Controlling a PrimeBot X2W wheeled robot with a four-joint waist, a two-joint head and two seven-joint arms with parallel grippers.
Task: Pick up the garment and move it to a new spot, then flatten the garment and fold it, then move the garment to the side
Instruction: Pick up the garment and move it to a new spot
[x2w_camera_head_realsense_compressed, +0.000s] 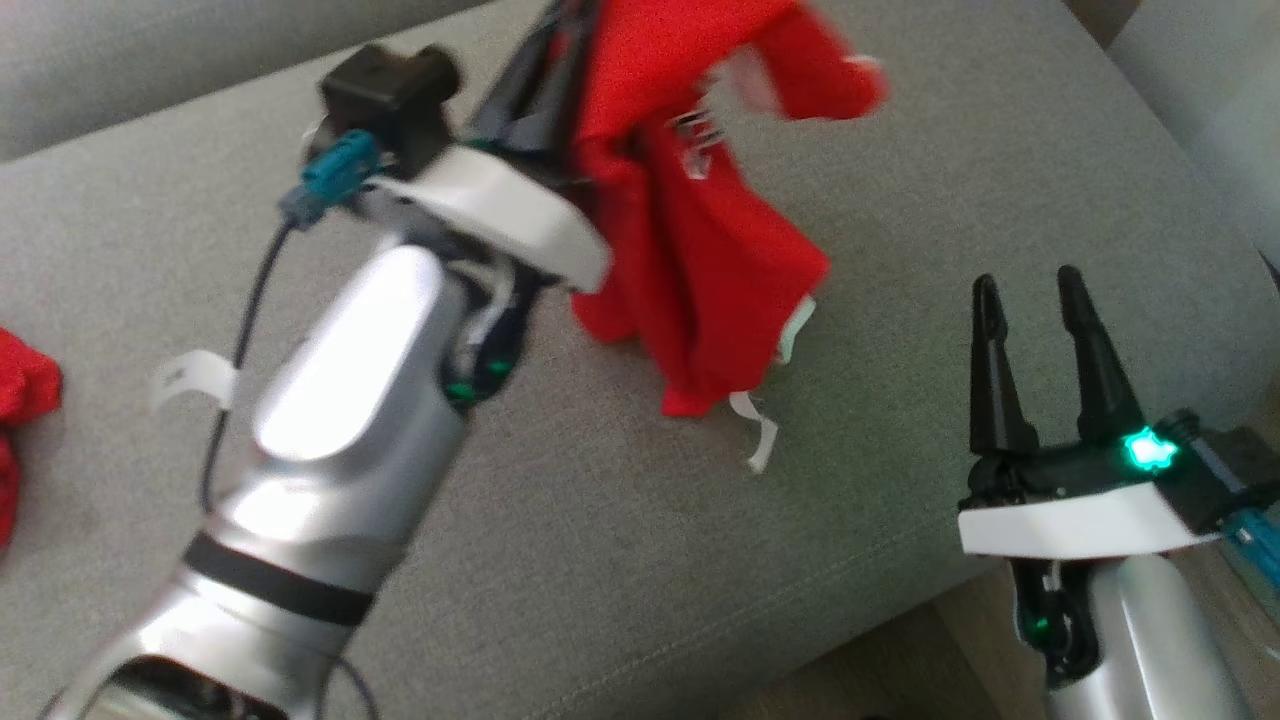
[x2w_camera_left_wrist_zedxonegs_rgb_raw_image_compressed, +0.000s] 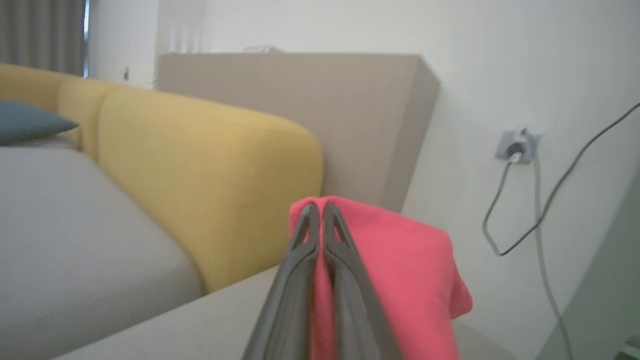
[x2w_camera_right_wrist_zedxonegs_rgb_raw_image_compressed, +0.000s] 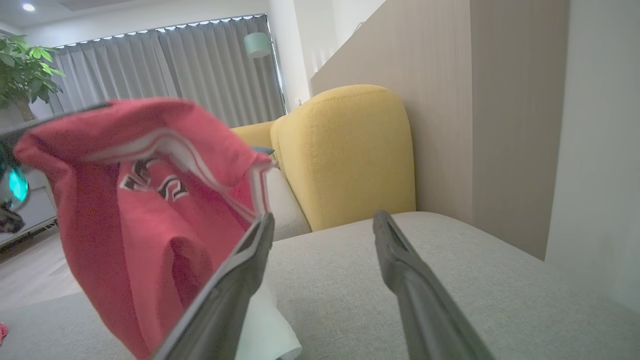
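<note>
**Right gripper** (x2w_camera_head_realsense_compressed: 1027, 282): set at the near edge of the grey sofa seat (x2w_camera_head_realsense_compressed: 900, 560); fingers spread, nothing held.
**Left gripper** (x2w_camera_left_wrist_zedxonegs_rgb_raw_image_compressed: 320, 207): set beyond, pinched tight on the red garment (x2w_camera_head_realsense_compressed: 700, 250), which is hung bunched above the seat.
**Risk:** a thin pinch could be lost in carrying, and the cloth would be dropped crumpled.
**Marking:** dark-and-white print (x2w_camera_right_wrist_zedxonegs_rgb_raw_image_compressed: 150, 182), possibly numerals, too blurred to be read.
**White tag** (x2w_camera_head_realsense_compressed: 755, 435): unread.

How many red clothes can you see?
2. One red jersey hangs from the left end effector over the grey sofa cushion. Another red cloth lies on the cushion at the head view's left edge, partly cut off, so more could be hidden.
</note>
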